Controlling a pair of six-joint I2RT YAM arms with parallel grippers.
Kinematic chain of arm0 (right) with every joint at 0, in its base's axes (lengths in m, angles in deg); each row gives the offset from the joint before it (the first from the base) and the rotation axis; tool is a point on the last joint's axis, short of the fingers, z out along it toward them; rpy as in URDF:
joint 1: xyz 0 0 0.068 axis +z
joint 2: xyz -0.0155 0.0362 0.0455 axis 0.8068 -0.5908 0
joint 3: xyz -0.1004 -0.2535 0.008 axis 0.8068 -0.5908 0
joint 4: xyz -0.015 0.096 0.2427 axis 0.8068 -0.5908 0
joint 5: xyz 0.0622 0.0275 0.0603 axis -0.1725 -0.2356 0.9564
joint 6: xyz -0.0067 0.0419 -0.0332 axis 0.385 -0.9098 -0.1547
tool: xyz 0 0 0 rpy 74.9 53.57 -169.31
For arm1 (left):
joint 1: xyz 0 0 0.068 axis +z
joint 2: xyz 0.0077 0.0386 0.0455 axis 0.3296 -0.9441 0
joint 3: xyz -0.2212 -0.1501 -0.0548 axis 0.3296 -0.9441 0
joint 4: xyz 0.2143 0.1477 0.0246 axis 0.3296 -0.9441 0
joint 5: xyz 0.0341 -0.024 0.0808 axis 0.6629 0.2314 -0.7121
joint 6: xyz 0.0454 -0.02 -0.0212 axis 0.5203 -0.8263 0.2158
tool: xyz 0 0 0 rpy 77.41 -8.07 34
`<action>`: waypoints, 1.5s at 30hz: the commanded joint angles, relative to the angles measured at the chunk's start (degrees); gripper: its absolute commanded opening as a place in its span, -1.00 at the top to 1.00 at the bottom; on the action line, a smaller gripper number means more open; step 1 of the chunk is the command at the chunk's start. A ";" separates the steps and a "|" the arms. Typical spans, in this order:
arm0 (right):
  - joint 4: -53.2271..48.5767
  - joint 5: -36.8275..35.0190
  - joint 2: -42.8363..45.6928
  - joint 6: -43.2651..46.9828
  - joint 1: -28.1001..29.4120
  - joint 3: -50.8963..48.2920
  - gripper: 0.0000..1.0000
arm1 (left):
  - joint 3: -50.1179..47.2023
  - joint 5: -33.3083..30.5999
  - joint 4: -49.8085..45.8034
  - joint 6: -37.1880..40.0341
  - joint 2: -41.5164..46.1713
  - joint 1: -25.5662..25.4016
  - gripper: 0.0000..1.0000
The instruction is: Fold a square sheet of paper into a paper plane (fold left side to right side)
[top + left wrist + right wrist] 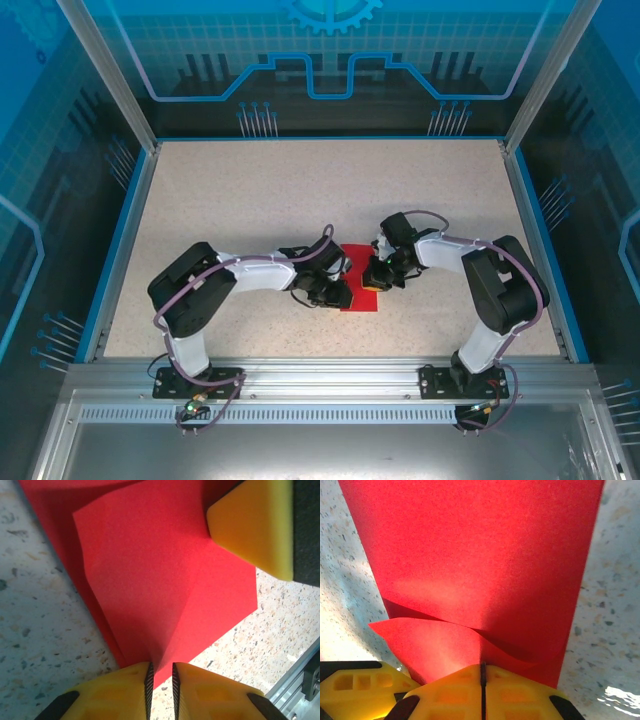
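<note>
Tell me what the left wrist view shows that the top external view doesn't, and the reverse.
Left wrist: the left claw open around a corner of the red paper, the paper's upper layer folded over a lower one, and a yellow finger of the other claw over it. Top external: the left arm and right arm whole, and the blue rim around the table. Shared: the red paper lying on the speckled table.

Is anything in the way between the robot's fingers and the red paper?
Nothing visible is. The left fingers are still open around a corner of the red paper. The closed right fingers sit right at its folded edge.
</note>
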State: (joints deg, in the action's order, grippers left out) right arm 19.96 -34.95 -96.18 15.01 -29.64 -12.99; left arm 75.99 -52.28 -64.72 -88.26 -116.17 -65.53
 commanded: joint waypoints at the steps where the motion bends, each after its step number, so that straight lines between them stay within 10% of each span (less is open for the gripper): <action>1: -2.07 -1.15 -0.15 0.97 0.56 0.91 0.83 | -2.23 -0.69 -0.59 -0.54 -1.23 0.40 0.60; 45: -6.55 -4.38 -2.50 4.50 6.12 3.41 0.91 | -5.57 -6.26 -3.85 -0.41 -2.49 0.20 0.69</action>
State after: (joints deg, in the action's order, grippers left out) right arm 17.82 -36.00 -98.21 17.57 -22.17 -9.97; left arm 72.77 -53.25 -60.72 -88.24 -115.47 -65.22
